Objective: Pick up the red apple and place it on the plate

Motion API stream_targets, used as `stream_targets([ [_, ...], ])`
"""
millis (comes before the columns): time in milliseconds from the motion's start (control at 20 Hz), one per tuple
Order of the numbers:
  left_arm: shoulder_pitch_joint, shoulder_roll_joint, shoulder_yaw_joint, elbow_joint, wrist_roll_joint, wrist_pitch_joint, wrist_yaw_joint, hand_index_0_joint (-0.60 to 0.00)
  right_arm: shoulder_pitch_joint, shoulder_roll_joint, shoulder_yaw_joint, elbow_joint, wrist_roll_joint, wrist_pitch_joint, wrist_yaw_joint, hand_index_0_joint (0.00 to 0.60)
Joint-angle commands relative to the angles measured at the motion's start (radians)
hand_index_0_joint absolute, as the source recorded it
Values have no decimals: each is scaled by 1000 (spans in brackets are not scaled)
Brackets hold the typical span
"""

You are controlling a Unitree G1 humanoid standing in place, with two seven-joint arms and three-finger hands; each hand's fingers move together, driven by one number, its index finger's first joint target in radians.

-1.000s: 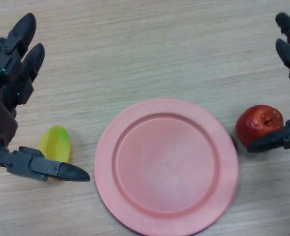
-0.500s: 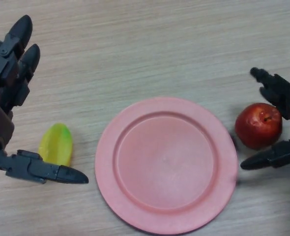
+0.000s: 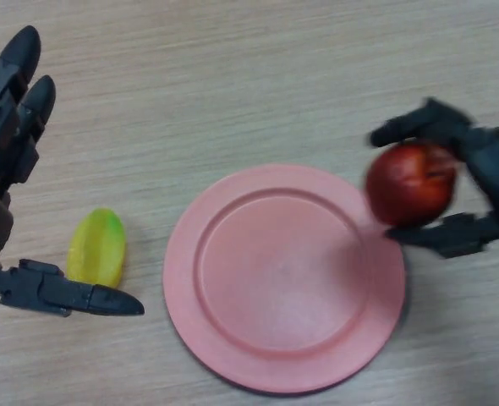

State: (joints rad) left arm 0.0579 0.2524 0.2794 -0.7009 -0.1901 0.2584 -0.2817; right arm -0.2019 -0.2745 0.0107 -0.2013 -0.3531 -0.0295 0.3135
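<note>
The red apple [image 3: 410, 182] hangs over the right rim of the pink plate [image 3: 258, 338], held off the table. My right hand [image 3: 486, 173] is shut on it, fingers curled over its top and thumb [image 3: 444, 235] under its lower right side. At the left edge my left hand [image 3: 8, 127] is open, fingers pointing up the table and thumb [image 3: 72, 294] stretched out below.
A yellow-green fruit [image 3: 97, 248] lies on the wooden table [image 3: 233, 76] left of the plate, just above my left thumb.
My right hand closed round the apple, lifted it and carried it left to the plate's right rim. The left hand drifted slightly left.
</note>
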Motion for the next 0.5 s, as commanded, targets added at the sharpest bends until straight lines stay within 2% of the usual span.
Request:
stream_targets([
  [50,-13,26,81,-53,-31,-145,24,0,-20,30,81,30,-85,-217,-53,600],
  [150,-9,22,86,-53,-43,-157,25,0,-31,63,103,139,-213,-328,-114,600],
  [250,-4,20,95,-47,-58,-161,25,0,-19,79,142,143,-236,-271,-145,600],
  [300,-4,20,96,-46,-60,-160,25,0,-18,79,145,141,-237,-265,-146,550],
  [350,-4,21,101,-44,-66,-161,26,0,-13,80,152,131,-241,-250,-142,400],
  [400,-4,22,105,-40,-70,-163,28,0,-9,81,160,119,-241,-231,-133,300],
  [450,-5,25,112,-35,-75,-166,31,0,-3,83,181,86,-221,-173,-114,150],
  [500,-6,28,117,-34,-77,-165,34,0,-1,84,200,45,-184,-108,-98,49],
])
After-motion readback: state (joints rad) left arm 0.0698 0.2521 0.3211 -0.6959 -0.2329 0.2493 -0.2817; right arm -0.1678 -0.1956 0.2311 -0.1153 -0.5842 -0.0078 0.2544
